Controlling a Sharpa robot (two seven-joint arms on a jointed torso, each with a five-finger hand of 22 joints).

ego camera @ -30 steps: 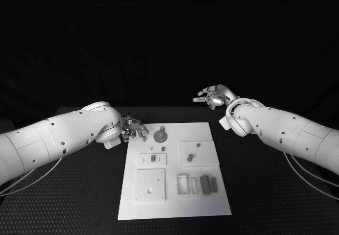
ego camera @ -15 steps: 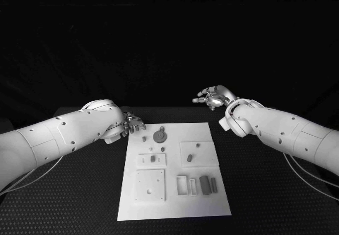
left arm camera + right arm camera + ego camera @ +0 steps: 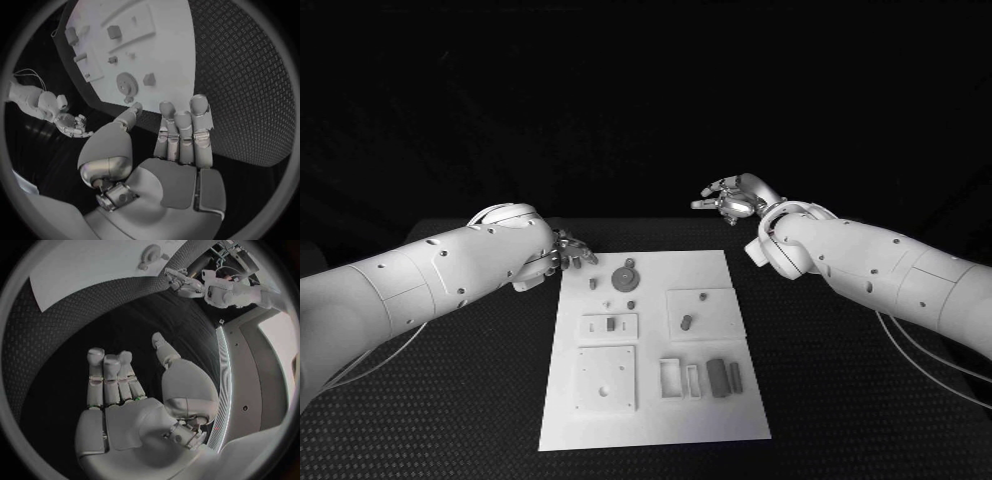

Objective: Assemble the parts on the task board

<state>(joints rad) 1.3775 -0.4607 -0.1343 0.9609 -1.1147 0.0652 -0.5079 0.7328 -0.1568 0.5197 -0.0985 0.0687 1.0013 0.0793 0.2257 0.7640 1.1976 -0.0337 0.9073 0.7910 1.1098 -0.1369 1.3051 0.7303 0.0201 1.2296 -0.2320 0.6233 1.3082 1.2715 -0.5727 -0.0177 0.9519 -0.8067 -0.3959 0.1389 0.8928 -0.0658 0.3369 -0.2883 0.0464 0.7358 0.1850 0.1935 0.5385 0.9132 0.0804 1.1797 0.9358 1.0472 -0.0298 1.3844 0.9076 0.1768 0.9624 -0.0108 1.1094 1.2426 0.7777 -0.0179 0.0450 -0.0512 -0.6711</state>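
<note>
The white task board (image 3: 661, 415) lies in the middle of the black table, long side running away from me. Small grey parts sit on it: a round geared piece (image 3: 629, 274) near the far end, a peg (image 3: 688, 322), and upright blocks (image 3: 720, 377) nearer me. My left hand (image 3: 568, 256) hovers at the board's far left corner, fingers bent and close together, holding nothing. The left wrist view shows its fingers (image 3: 184, 132) above the table beside the task board (image 3: 162, 60). My right hand (image 3: 734, 197) is raised beyond the board's far right corner, fingers spread and empty (image 3: 115, 382).
Raised white square plates (image 3: 607, 377) and slotted frames (image 3: 681, 378) stand on the board's near half. The black textured table (image 3: 877, 400) extends on both sides of the board. Both white forearms reach in over the table's left and right sides.
My left hand has drawn back slightly from the board's far left edge toward the far left. My right hand has stayed nearly still.
</note>
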